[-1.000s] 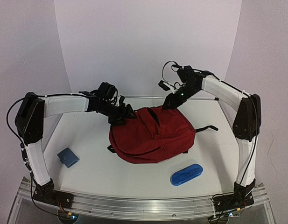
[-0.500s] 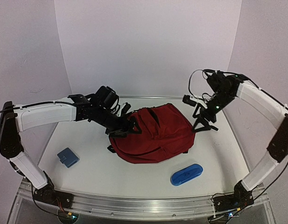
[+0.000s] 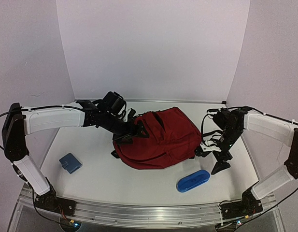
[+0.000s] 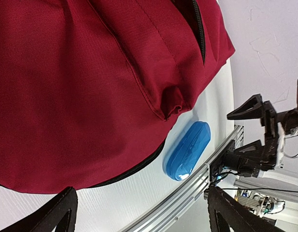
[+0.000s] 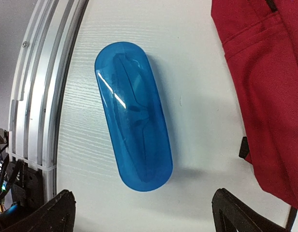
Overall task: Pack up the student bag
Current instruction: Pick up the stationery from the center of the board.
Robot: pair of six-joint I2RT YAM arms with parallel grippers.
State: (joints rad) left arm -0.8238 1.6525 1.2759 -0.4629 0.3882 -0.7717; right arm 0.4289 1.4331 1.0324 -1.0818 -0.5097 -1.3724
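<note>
The student bag (image 3: 161, 140), dark red with black zips, lies in the middle of the table. My left gripper (image 3: 134, 131) hovers at its upper left edge, open and holding nothing. In the left wrist view the bag (image 4: 81, 87) fills the left and middle of the frame, and that gripper (image 4: 139, 217) has the bag's lower edge and table in view between its wide-apart fingers. My right gripper (image 3: 211, 158) is open just right of the bag, above the table. The right wrist view puts this gripper (image 5: 144, 215) just past the near end of a blue oblong case (image 5: 134, 116), not touching it, with the bag (image 5: 269, 72) at the right edge.
The blue oblong case (image 3: 192, 180) lies in front of the bag near the table's aluminium front rail (image 3: 153, 212). A small blue square pouch (image 3: 70, 163) lies at the front left. A black strap (image 3: 214, 133) trails from the bag's right side.
My right arm has let go behind the bag and swung right and forward, down beside the blue case, jaws now wide. The left gripper has opened wider at the bag's left edge.
</note>
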